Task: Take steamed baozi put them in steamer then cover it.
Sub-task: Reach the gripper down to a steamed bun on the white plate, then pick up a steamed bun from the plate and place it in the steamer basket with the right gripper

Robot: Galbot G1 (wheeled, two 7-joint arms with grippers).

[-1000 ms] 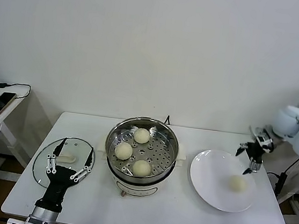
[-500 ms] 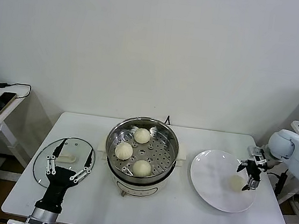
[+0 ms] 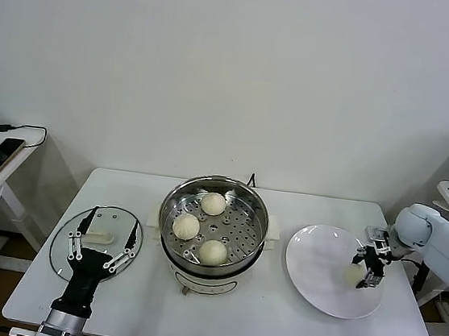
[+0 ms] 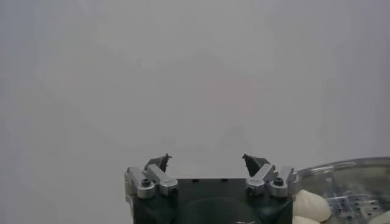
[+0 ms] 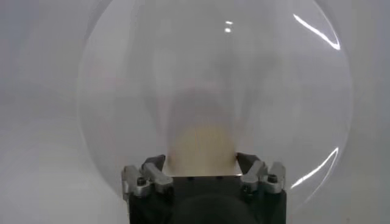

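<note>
step: fetching last baozi [image 3: 355, 274] off plate [image 3: 316, 288] — right gripper [image 3: 365, 269] closing on it. left gripper [image 3: 102, 246] apart, idle. next: lift, carry to steamer [image 3: 213, 225], then cover [image 3: 94, 241].

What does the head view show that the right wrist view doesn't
Only the head view: the steamer holding three baozi, the glass cover on the table, and the left gripper open over it. Only the right wrist view: the bun seen close between the fingers. Both: the right gripper around the last bun on the white plate.
</note>
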